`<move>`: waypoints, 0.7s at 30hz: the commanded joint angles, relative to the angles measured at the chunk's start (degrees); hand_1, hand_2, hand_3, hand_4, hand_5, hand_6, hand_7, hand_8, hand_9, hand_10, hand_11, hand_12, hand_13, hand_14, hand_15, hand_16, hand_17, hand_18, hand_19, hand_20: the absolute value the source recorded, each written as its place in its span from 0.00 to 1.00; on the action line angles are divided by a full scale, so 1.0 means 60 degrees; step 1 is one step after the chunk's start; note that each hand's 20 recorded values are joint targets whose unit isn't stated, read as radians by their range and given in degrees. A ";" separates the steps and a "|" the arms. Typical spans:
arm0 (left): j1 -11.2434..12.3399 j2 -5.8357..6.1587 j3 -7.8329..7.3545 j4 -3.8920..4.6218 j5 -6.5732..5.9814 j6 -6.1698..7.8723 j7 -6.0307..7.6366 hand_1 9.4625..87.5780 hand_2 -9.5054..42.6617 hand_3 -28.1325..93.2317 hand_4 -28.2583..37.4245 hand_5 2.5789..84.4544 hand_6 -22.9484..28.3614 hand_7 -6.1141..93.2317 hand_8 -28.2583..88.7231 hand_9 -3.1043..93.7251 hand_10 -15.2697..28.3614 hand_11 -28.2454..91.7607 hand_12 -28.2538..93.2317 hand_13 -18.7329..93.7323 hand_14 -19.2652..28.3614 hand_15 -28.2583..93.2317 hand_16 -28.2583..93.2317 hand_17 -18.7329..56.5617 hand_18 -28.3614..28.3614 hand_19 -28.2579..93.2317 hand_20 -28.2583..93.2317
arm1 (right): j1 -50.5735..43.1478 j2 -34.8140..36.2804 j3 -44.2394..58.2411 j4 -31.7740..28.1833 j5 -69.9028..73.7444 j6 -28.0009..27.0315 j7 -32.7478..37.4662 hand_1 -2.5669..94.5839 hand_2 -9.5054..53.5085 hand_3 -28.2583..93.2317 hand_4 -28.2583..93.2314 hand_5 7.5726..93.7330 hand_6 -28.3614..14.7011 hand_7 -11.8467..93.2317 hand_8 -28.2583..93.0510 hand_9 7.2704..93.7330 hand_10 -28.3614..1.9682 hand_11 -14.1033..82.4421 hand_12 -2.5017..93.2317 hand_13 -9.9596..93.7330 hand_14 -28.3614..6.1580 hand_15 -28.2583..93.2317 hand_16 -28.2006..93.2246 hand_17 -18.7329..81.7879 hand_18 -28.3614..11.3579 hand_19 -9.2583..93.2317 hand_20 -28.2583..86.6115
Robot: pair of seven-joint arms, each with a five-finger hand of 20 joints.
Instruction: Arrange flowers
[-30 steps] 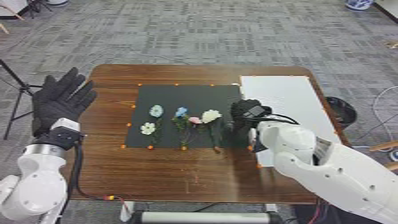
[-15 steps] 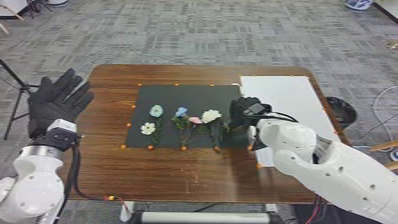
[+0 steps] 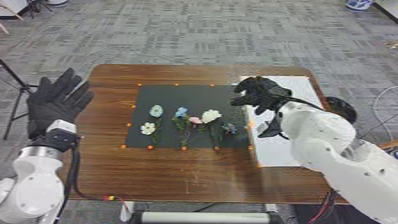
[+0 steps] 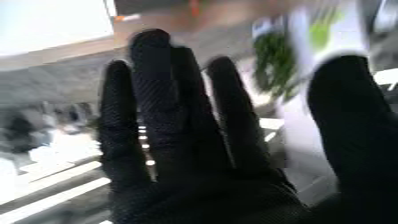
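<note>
I'm hovering my right hand (image 3: 264,94), empty with fingers extended, over the white sheet (image 3: 280,150). The artificial-looking flowers (image 3: 210,116) are lying on the black mat (image 3: 204,92); I'm expecting light, crushable petals, so stems are offering safer pinching.

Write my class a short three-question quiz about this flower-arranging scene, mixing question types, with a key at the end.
1. Fill in the colour: the right hand is over the ____ sheet.

2. True or false: counting across the black mat from left to right, the pink flower head comes between the bright blue one and the large white one.

3. Where is the left hand?
a) over the black mat
b) over the sheet
c) by the left side of the table

Key: 1 white; 2 true; 3 c
</note>
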 commanded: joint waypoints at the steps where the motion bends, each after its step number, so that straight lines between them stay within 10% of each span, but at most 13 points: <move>1: 0.0473 -0.0665 -0.0450 0.0011 0.0912 -0.0446 -0.0118 0.20 0.43 0.79 0.00 0.42 0.61 0.10 0.18 0.31 0.68 0.35 0.30 0.34 0.68 0.34 0.21 0.15 0.76 0.48 0.29 | -0.1989 -0.0630 0.2790 -0.0013 0.2389 0.1576 -0.1082 0.28 0.24 0.80 0.06 0.47 0.50 0.22 0.17 0.54 0.36 0.29 0.22 0.60 0.39 0.56 0.39 0.42 0.23 0.64 0.41; 12: 0.0898 -0.1049 -0.1225 -0.0028 0.1223 -0.0884 0.0185 0.18 0.39 0.80 0.00 0.41 0.60 0.08 0.18 0.31 0.66 0.33 0.30 0.33 0.64 0.31 0.21 0.16 0.74 0.46 0.29 | -0.3096 -0.2049 0.4428 0.0076 0.7871 0.2066 -0.3607 0.21 0.29 0.81 0.05 0.34 0.50 0.16 0.18 0.37 0.35 0.19 0.18 0.39 0.39 0.34 0.36 0.34 0.33 0.42 0.36; 21: 0.1114 -0.1115 -0.1363 -0.0213 0.0956 -0.0591 0.0130 0.19 0.39 0.79 0.00 0.40 0.60 0.08 0.19 0.30 0.65 0.32 0.30 0.32 0.63 0.30 0.21 0.16 0.73 0.46 0.29 | -0.4006 -0.2597 0.4978 -0.0348 0.8897 0.2219 -0.4163 0.18 0.30 0.81 0.05 0.33 0.47 0.14 0.18 0.35 0.36 0.18 0.17 0.38 0.43 0.30 0.36 0.34 0.34 0.37 0.36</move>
